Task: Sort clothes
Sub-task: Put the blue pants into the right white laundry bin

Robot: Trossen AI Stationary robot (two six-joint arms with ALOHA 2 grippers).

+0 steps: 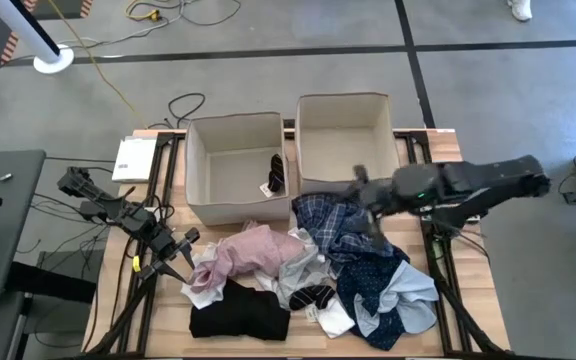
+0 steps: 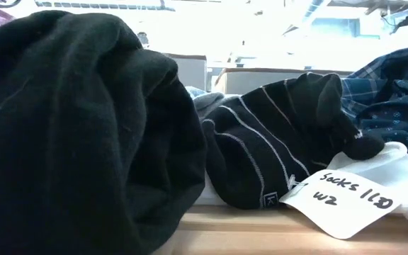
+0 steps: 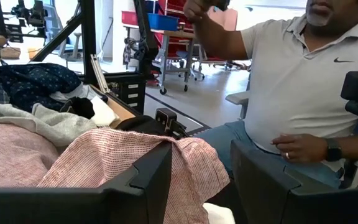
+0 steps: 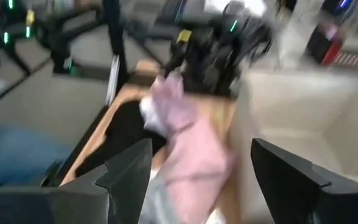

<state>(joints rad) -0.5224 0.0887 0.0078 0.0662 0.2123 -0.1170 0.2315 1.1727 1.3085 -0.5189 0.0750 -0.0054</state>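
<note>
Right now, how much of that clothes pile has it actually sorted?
Barely begun. One dark striped item lies in the left box; the right box looks empty. Both grippers, left and right, are open, holding nothing. The pink garment, black garment and the others remain piled.

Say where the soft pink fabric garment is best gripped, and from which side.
Probably grip the soft pink fabric garment at its raised, bunched crest, coming straight down from above. It lies crumpled atop the pile, its lower folds tucked among the neighbouring clothes, so only the top stands free. The open left gripper sits beside it.

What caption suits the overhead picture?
Two robot arms flank a pile of clothes before two beige boxes, one holding a dark item.
</note>
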